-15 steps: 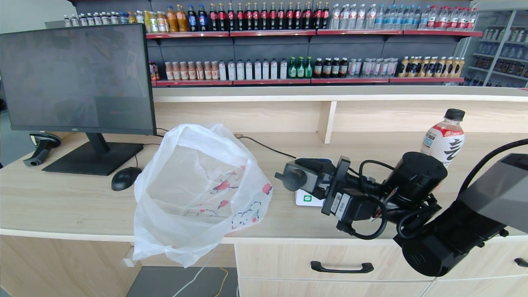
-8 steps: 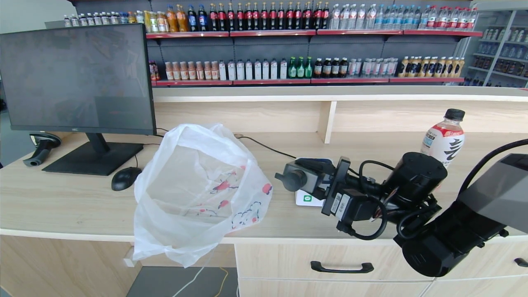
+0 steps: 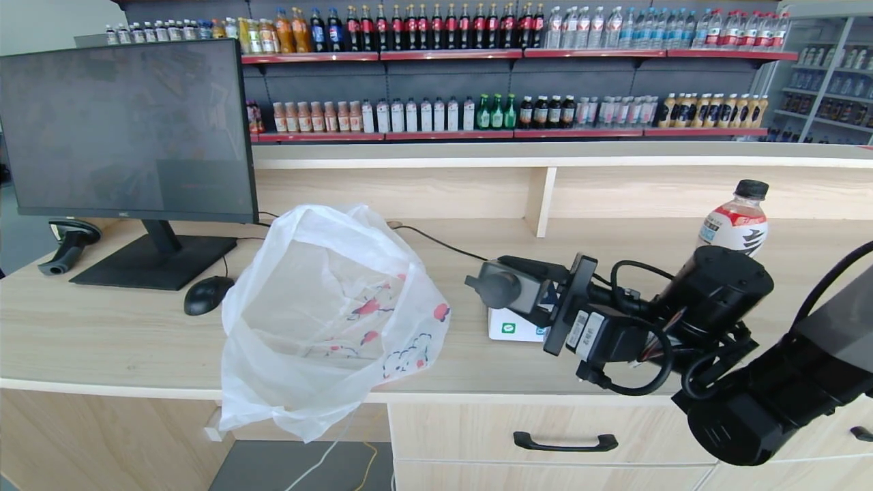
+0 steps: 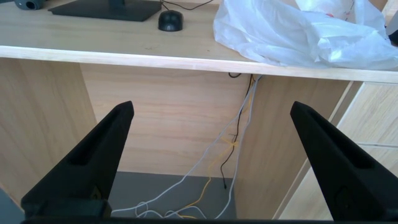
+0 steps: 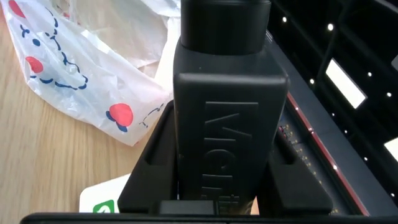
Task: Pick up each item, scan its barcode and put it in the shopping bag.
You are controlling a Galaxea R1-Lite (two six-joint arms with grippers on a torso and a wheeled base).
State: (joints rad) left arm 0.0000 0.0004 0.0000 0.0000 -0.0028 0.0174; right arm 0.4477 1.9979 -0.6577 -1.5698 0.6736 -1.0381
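Now, the right tool (image 3: 539,290) had slid a touch toward 3 o'clock since a second ago, with its fingers clamped tight around the black pump bottle. The pump bottle's round top had lifted slightly over the white box on the counter (image 3: 123,334). The arm behind it had swung the same way and now covered more of the bottle (image 3: 735,221), which stood upright at 2 o'clock from the pump bottle, well apart. The shopping bag (image 3: 327,314) had not budged. It sat slumped with its mouth gaping at 9 o'clock from the pump bottle, its lower part draped over the counter's front edge. The left tool (image 4: 211,109) hung below the counter's edge, fingers spread wide with nothing between them. From the right wrist, the pump bottle stood squarely between the jaws, the bag (image 5: 74,56) beyond it.
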